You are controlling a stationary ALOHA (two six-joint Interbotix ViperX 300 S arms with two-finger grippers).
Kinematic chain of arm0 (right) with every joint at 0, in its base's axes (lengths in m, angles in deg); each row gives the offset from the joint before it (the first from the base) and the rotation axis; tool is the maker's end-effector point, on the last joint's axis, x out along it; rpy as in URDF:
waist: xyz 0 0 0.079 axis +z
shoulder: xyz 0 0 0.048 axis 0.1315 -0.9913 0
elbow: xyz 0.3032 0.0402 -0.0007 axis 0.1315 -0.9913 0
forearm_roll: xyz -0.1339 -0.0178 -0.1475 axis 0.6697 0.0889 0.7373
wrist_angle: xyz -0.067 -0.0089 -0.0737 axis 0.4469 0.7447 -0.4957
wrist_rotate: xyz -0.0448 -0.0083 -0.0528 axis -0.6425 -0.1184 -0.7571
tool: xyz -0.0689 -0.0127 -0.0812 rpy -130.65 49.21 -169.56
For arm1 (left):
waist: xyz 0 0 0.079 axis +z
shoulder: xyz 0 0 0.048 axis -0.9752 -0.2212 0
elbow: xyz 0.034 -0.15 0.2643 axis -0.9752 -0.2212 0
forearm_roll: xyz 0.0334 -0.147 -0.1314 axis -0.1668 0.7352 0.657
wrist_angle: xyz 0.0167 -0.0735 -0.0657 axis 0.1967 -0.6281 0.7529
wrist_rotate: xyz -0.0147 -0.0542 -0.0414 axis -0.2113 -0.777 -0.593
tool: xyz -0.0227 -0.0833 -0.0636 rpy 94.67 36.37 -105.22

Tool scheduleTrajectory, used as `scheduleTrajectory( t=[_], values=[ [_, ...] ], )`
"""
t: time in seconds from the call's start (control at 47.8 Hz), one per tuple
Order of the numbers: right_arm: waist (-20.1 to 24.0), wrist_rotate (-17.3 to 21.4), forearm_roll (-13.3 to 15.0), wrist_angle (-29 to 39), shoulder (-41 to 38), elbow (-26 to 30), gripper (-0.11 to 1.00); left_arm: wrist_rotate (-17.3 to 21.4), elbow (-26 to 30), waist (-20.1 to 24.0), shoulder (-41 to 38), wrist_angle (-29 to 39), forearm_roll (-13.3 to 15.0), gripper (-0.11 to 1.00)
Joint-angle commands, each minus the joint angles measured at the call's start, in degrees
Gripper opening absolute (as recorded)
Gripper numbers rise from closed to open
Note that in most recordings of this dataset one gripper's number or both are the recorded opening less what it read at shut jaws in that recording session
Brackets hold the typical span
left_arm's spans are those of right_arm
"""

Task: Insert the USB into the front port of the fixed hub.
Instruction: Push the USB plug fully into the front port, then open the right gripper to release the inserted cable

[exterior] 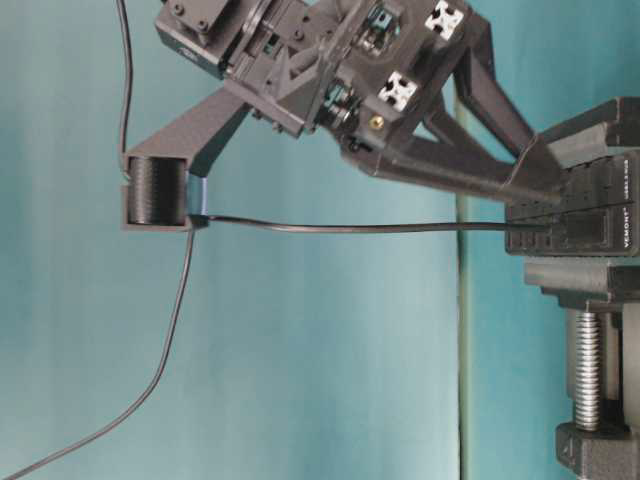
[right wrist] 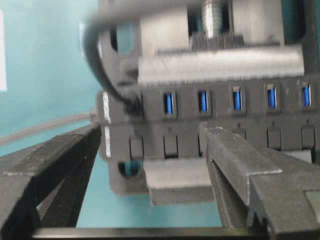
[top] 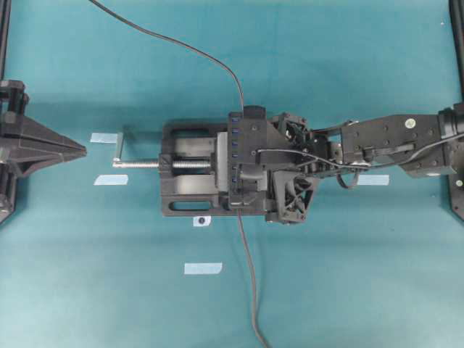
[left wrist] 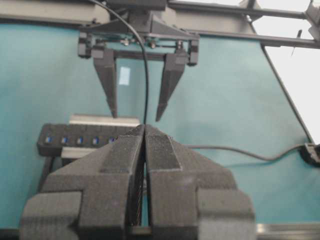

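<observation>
hovering wide over the fixed hub (right wrist: pixel 210 117), right gripper (right wrist: pixel 150 165) spread.

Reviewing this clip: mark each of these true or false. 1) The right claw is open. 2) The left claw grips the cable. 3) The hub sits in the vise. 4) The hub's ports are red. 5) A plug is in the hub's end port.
1) True: the right claw stands open, with nothing between its fingers but the passing cable.
2) False: the left claw is shut on nothing, out to the left, apart from the vise.
3) True: the fixed hub lies across the vise.
4) False: the ports are blue.
5) True: in the right wrist view, the USB sits in the end port, beside the row of blue ones.
</observation>
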Motion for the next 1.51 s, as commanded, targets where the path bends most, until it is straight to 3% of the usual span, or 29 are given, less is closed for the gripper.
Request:
scheduleTrajectory(
  t=[0.0, 0.356, 1.487],
  values=[
    [0.0, 0.35, 0.0, -0.88, 2.11, 0.26, 0.78, 0.0, 0.79, -0.09, -0.18, -0.26, -0.09, 0.0],
    [-0.18, 0.79, 0.0, -5.98, 4.48, -2.46, 0.78, 0.0, 0.88, -0.09, -0.18, -0.26, -0.09, 0.0],
    [0.0, 0.88, -0.44, -6.94, 4.57, -4.13, 0.78, -0.18, 1.14, -0.09, -0.09, -0.26, -0.09, 0.0]
  ],
)
